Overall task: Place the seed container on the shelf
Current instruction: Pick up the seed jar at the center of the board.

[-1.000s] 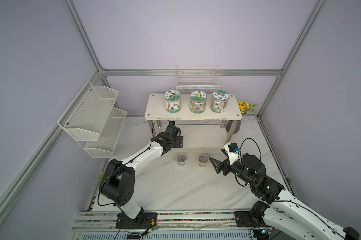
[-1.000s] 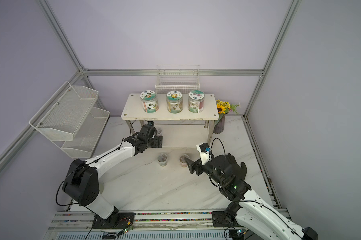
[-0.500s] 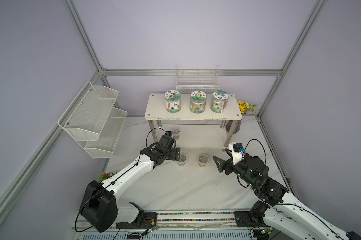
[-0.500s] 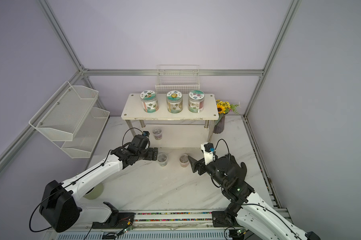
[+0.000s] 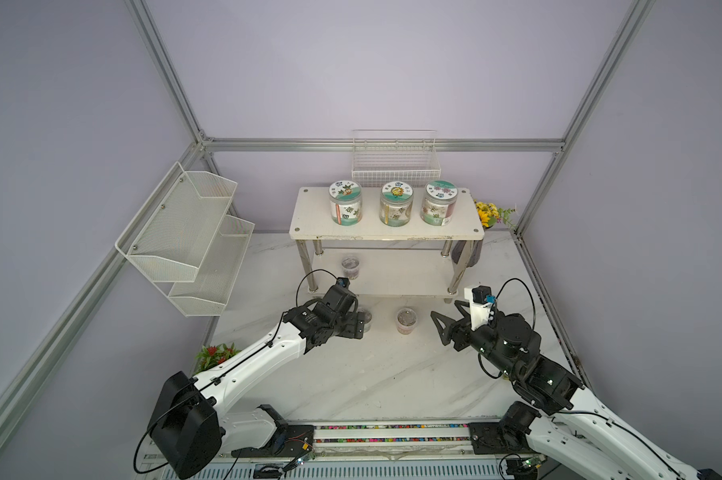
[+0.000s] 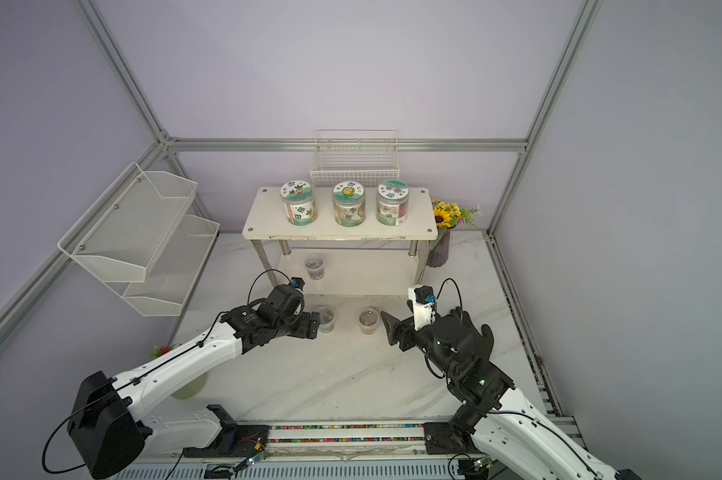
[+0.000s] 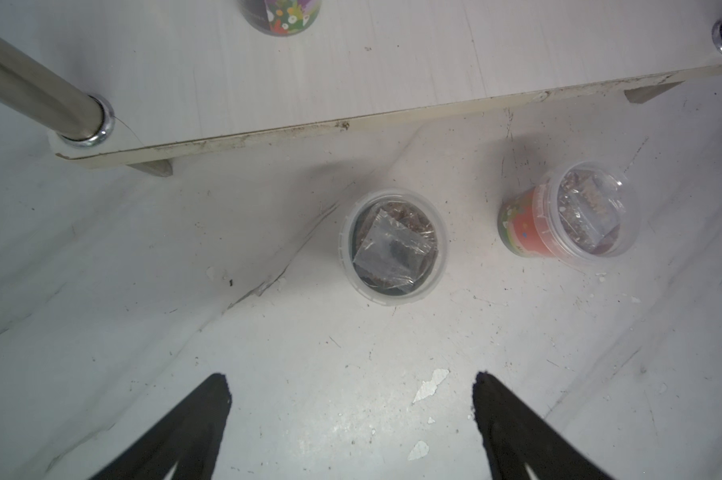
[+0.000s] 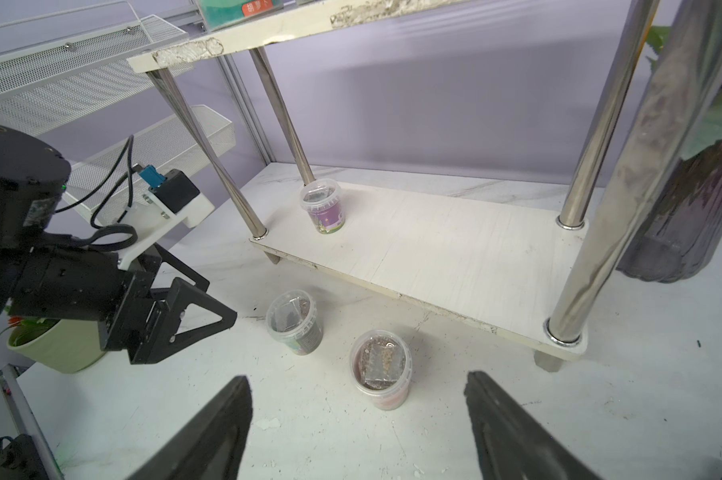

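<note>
Nearest the rail, both arms reach in low over the marble bench (image 5: 351, 374). The right fingers (image 8: 214, 432) are spread wide with nothing in them. The left fingers (image 7: 193, 428) are spread just as wide and are also empty.

Just past the right tips sits the red-label seed tub (image 8: 380, 370). It's upright with a clear lid on, and a little clear baggie lies on brownish seedy grit inside. Beside it, a bit ahead of the left tips and not touched, is the dark-label seed tub (image 7: 394, 247). Same deal there: clear lid, crinkly baggie over dark bits. Both tubs stand on the bench right in front of the shelf (image 5: 309, 224), not on it.

Further back, a purple-label seed tub (image 8: 322, 205) stands on the shelf's lower board, toward the end on the left arm's side. Its contents are too small to make out. Up on the top board, three bigger clear jars (image 5: 396, 204) line up in a row with picture lids. Behind those hangs a white wire basket (image 5: 396, 166).
</note>
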### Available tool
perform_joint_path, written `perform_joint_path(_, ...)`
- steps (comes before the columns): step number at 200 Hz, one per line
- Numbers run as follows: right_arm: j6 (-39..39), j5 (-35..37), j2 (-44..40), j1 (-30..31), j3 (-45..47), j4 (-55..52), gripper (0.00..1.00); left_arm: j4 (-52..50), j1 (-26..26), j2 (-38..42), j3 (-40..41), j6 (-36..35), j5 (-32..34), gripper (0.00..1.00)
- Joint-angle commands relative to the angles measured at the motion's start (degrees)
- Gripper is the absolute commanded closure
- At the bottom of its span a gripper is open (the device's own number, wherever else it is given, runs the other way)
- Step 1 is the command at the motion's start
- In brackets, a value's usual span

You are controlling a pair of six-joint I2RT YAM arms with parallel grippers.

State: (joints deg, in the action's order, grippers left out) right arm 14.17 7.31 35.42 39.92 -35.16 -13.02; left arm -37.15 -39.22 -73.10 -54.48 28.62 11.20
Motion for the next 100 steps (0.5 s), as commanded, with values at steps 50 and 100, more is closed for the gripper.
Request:
perform_joint_path(50,4.6,1.0,-3.7,0.2,1.5,-1.9,0.18,1.1,-3.7,-5.8,-2.4,6.7,2.1,0.04)
perform_joint_path(100,5.9,0.3,-3.5,0.2,2.5,-1.0,0.19,2.1,-3.8,-13.3,-4.9,7.6,2.3,0.04)
